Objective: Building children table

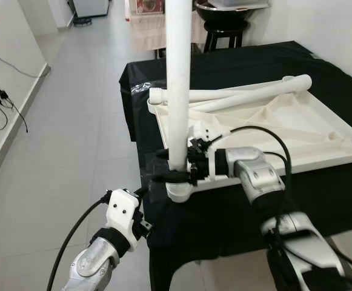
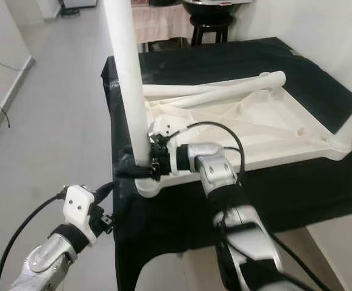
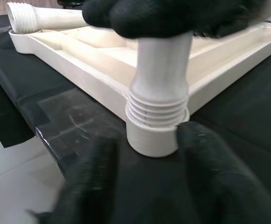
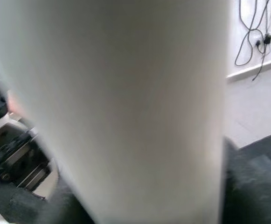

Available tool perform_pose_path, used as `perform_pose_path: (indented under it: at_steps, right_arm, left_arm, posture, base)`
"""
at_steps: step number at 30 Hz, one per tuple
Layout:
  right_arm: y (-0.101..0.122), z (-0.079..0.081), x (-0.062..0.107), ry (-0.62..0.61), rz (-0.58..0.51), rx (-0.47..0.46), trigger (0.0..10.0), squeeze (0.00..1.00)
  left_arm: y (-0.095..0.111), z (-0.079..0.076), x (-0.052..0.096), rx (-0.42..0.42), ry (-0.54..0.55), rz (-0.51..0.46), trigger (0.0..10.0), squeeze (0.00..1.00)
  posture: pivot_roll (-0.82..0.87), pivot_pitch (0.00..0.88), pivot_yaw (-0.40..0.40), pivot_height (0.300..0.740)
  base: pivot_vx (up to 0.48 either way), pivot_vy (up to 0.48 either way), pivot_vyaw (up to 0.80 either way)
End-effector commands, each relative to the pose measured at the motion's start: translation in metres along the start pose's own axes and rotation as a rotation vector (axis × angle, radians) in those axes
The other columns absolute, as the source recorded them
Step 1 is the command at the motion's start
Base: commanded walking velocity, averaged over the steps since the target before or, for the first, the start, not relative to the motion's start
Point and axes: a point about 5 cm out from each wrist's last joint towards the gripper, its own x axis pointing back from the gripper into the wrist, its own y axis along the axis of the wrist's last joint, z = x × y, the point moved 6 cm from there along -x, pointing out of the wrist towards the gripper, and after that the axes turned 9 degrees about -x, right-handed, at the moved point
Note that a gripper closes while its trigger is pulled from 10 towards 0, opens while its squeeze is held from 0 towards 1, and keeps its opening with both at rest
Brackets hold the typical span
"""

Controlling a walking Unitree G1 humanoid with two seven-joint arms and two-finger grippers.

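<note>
One white table leg (image 1: 178, 79) stands upright at the near left corner of the upturned white tabletop (image 1: 297, 130), its threaded foot sitting in the corner socket (image 3: 152, 137). In the left wrist view several threads still show above the socket's rim, so I judge the leg is not screwed fully home. The tabletop lies on the black-draped worktop (image 1: 236, 63), with two more loose legs (image 1: 248, 92) lying across its far side.

The leg looks like hollow moulded plastic: light, stiff, smooth and rather slippery, and tall enough to tip if let go before the threads bite. The best hold seems low down, just above the threads, where a twist carries straight into the socket.

That is where the right end effector (image 1: 177, 176) has it: its black fingers are clamped round the leg just above the socket, reaching in from the right. The leg's white side presses right up against the right wrist camera.

The left end effector (image 3: 149, 186) hangs low at the near left, short of the worktop's corner, fingers spread apart and pointing at the socket, touching nothing.
</note>
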Motion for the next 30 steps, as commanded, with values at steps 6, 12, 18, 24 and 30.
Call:
perform_pose_path:
  at_steps: [6, 12, 18, 24, 30]
  right_arm:
    - [-0.007, -0.006, 0.003, 0.0, 0.001, -0.037, 0.0, 0.0]
    - [-0.039, -0.03, 0.035, -0.217, 0.02, -0.048, 0.0, 0.0]
    - [-0.097, -0.031, 0.065, -0.916, -0.084, -0.3, 0.0, 0.0]
    - [-0.095, -0.037, 0.093, -1.068, -0.079, -0.26, 0.0, 0.0]
    - [-0.093, -0.042, 0.09, -1.061, -0.061, -0.245, 4.9, 0.0]
  left_arm:
    - [0.001, -0.008, 0.005, -0.018, -0.043, -0.001, 0.0, 0.0]
    - [0.003, -0.01, 0.012, -0.071, -0.017, 0.01, 0.0, 0.0]
    - [0.005, 0.004, 0.02, -0.112, 0.096, 0.008, 0.0, 0.0]
    - [0.007, 0.011, 0.02, -0.145, 0.138, 0.008, 0.0, 0.0]
    - [0.007, 0.009, 0.024, -0.133, 0.151, 0.014, 0.0, 0.0]
  posture:
    - [0.05, 0.046, 0.007, 0.74]
    - [0.04, 0.071, -0.003, 0.74]
    - [-0.05, 0.092, 0.029, 0.74]
    - [-0.03, 0.073, 0.032, 0.74]
    - [-0.02, 0.068, 0.031, 0.74]
  base:
    - [0.0, 0.0, 0.0]
    - [0.0, 0.0, 0.0]
    - [0.0, 0.0, 0.0]
    - [0.0, 0.0, 0.0]
    - [0.0, 0.0, 0.0]
